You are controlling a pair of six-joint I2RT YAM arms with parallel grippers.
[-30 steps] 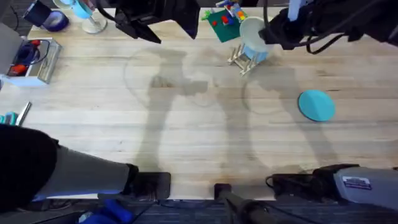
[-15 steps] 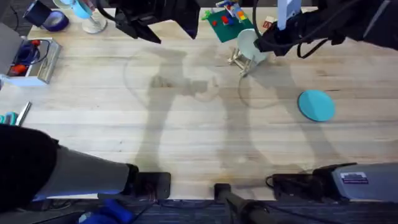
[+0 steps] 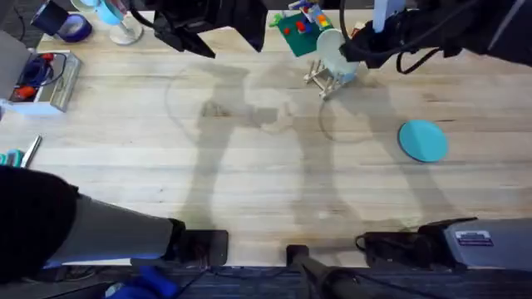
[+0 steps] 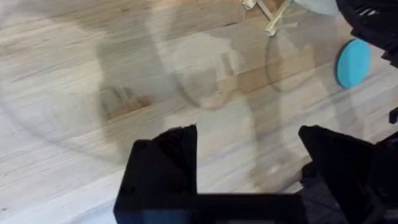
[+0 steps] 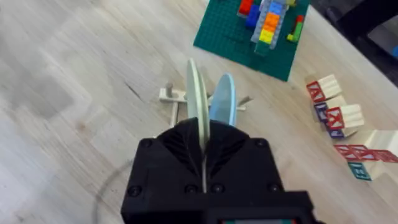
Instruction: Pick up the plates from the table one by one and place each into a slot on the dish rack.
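Lowering over the past second, the right claw (image 5: 204, 163) now pinches the cream plate (image 5: 198, 109) edgewise into the dish rack (image 3: 324, 80) near the desk's far edge, leaving the teal plate (image 3: 423, 139).

The overhead camera looks down and forward over the tabletop (image 3: 249, 166). The left wrist camera looks from higher up toward the teal plate (image 4: 352, 62) at two o'clock; the right wrist camera sits close above the rack (image 5: 180, 99).
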